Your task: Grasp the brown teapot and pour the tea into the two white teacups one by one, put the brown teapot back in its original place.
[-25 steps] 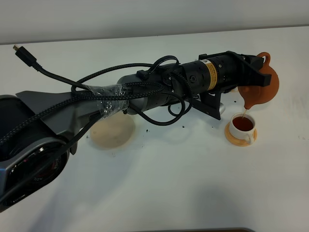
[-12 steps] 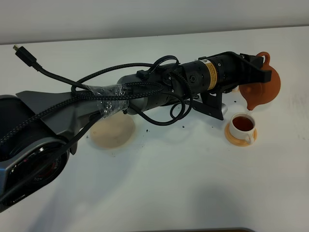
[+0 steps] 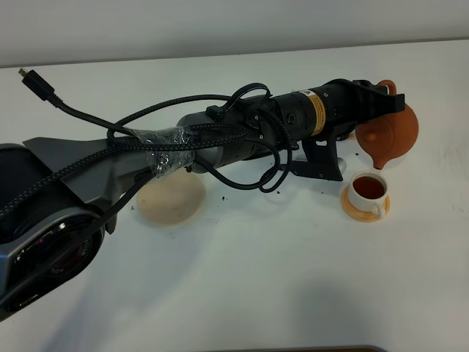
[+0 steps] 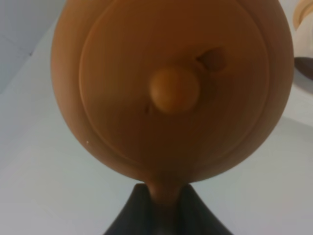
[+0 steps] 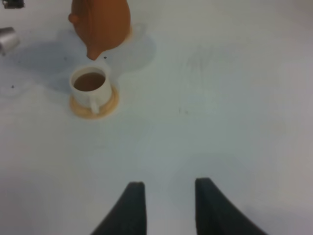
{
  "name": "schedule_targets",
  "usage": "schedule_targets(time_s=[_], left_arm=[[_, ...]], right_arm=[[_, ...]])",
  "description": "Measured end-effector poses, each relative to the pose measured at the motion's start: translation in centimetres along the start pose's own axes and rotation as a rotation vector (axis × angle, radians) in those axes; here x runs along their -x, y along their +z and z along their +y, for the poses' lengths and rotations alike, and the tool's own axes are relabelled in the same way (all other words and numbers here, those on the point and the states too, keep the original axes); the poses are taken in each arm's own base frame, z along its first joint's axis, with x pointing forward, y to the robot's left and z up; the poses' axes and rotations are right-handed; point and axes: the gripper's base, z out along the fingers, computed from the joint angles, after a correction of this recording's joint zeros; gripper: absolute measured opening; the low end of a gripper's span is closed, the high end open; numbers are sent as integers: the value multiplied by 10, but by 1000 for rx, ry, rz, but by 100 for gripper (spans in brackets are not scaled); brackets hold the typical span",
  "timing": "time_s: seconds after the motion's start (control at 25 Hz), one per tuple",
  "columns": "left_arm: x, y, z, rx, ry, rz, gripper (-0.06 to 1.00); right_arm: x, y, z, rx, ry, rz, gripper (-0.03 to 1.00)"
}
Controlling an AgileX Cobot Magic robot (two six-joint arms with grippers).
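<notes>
Left gripper (image 4: 166, 200) clamped on the handle of the brown teapot (image 3: 388, 134), pot held in the air just above a tea-filled white cup (image 3: 368, 189) on its orange saucer (image 3: 354, 209), right gripper (image 5: 166, 208) parted and empty, beige coaster (image 3: 172, 202) well apart.

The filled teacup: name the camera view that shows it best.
The right wrist view. There the white teacup sits whole and unobstructed on its orange saucer, tea surface and handle plain. The exterior high view shows it smaller, below the brown teapot. The left wrist view catches only a blurred edge, if anything.
</notes>
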Motion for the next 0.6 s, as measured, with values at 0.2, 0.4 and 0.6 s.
schedule_targets(time_s=[0.2,0.4,0.6], left_arm=[[-5,-4,-5,-71,-113,2,11],[-25,-22,-4,-194,-302,54,11],[-49,-49,-3,-355,-554,154,11]], right_arm=[[0,0,0,0,0,0,24],[0,0,0,0,0,0,24],[0,0,0,0,0,0,24]])
